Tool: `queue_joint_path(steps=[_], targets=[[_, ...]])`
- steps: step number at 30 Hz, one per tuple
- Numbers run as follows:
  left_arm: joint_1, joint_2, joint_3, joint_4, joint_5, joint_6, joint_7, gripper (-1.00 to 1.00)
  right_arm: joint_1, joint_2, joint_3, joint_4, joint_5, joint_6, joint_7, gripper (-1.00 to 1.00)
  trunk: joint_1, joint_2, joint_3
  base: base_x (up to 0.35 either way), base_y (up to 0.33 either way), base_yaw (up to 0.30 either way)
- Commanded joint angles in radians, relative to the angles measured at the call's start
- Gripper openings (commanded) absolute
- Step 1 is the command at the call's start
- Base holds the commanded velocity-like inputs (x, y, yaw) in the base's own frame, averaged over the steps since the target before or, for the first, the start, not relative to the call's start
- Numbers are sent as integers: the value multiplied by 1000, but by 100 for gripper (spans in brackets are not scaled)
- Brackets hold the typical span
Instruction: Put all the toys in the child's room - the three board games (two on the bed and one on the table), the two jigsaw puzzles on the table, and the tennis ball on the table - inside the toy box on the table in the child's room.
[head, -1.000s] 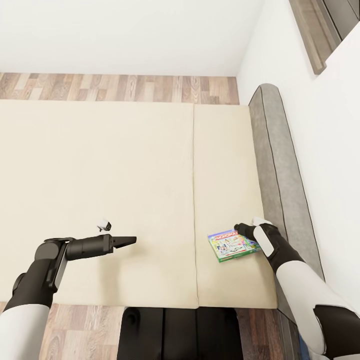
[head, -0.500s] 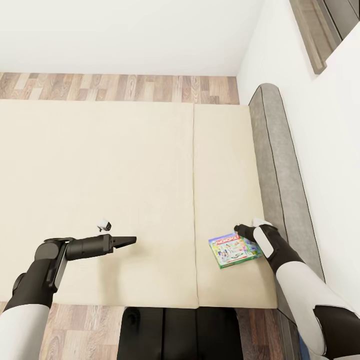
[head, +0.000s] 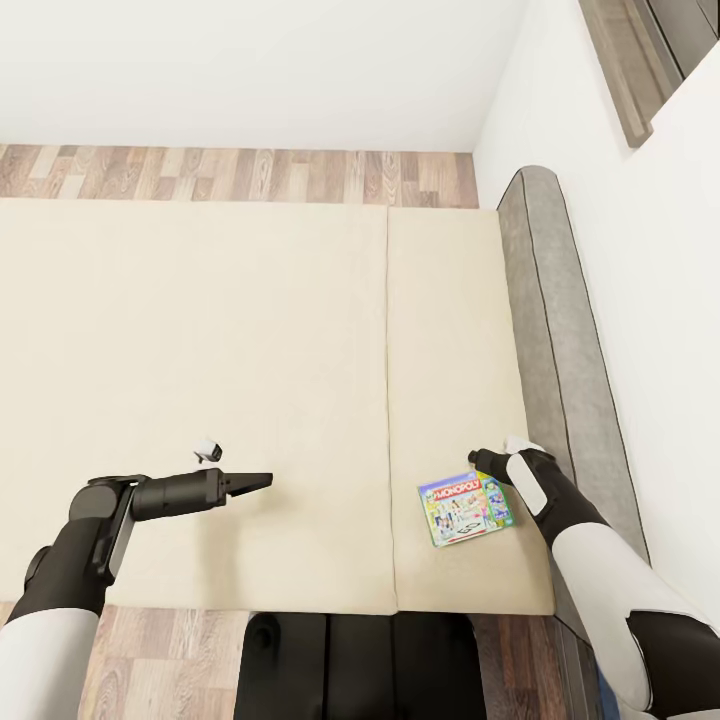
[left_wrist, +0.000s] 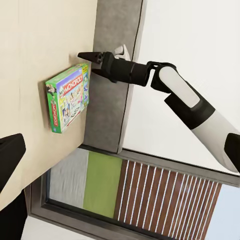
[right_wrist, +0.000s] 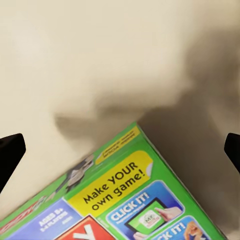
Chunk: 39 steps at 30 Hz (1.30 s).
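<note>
Cream bed (head: 250, 400), split by a lengthwise seam, spreads across the head view, with a grey padded headboard (head: 560, 350) along its right side against the white wall (head: 640, 300) and wood-plank floor (head: 240, 175) beyond its far edge. One board game (head: 466, 508), a green box printed with red lettering, lies flat on the narrower mattress section right of the seam, near the bed's front edge. The right gripper (head: 478, 460) sits just beside the game's far right corner; in the right wrist view its fingertips (right_wrist: 10, 152) stand wide apart with the box between them, nothing clamped. The left gripper (head: 258, 482) hangs over the wider mattress section, well apart from the game, jaws wide open.
</note>
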<state>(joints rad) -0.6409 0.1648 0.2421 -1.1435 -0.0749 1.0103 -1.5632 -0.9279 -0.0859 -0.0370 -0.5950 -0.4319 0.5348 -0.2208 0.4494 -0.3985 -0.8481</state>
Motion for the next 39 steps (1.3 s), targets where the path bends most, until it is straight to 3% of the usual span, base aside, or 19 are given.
queue_joint_path(steps=[1, 10, 20, 39], targets=[[0, 0, 1, -1, -8, 11, -8, 100, 0, 0, 0, -2, -11, 4, -8, 100, 1, -2, -1, -1, 0, 0], [0, 0, 1, -1, -8, 11, -8, 100, 0, -4, -7, -2, -18, 6, 3, 100, 1, -2, -1, 0, 0, 0], [-1, 0, 0, -1, -8, 10, -8, 100, 0, -28, -11, -4, -19, 8, 116, 100, 1, -2, -1, 0, 0, 0], [0, -1, 0, -1, -9, 10, -8, 100, 6, -31, -12, -8, -20, 7, 125, 100, 1, -2, 1, 0, 0, 0]])
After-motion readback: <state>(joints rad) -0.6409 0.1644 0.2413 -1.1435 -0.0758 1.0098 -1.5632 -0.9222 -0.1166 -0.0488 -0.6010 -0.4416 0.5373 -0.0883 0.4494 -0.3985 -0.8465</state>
